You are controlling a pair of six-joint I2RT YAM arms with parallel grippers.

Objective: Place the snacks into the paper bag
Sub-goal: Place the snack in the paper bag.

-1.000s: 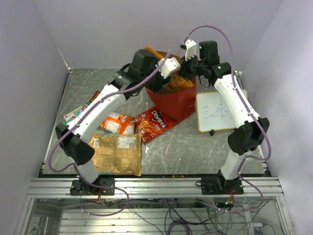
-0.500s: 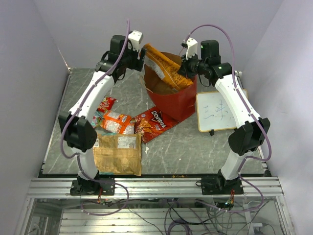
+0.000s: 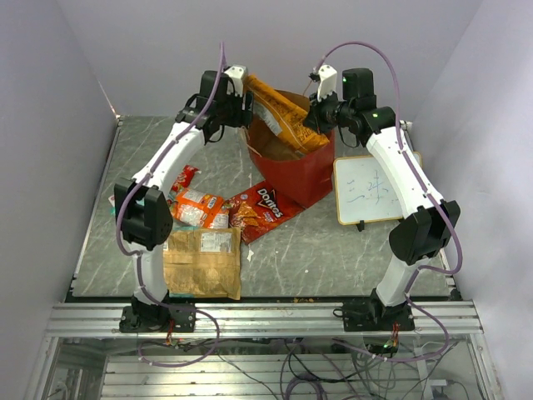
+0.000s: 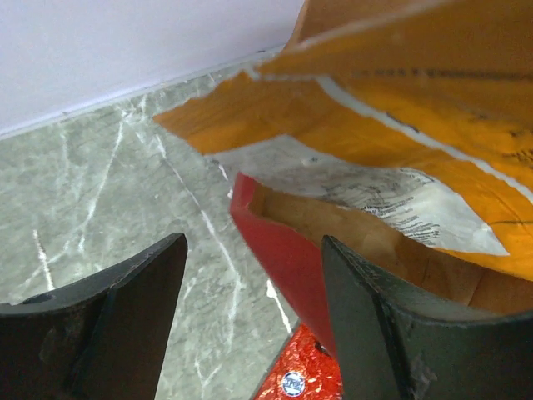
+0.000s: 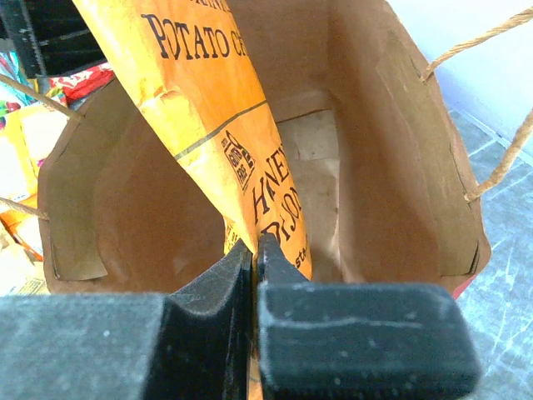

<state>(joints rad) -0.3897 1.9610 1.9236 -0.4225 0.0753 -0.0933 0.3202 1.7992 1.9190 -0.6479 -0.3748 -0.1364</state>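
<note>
Chip bag (image 3: 281,117): leaned in paper bag (image 3: 304,175), top left.
Right gripper (image 5: 254,248): clamped its right edge.
Left gripper (image 4: 254,246): wide, empty, nearer top.

chip bag (image 3: 279,117) in paper bag (image 3: 300,175) (sticking out) | whiteboard (image 3: 371,190) right of it | pouch (image 3: 200,265) at near-left

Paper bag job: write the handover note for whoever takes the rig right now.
Left gripper: open, empty, beside the paper bag's rim.
Right gripper: shut at the bag's rim; whether it pinches rim or packet, cannot tell.
Done: Orange chip bag stands slanted in the bag, top sticking out.
To do: seat it, then load the Doritos bag, orange packet, small red packet and kraft pouch from the table.
</note>
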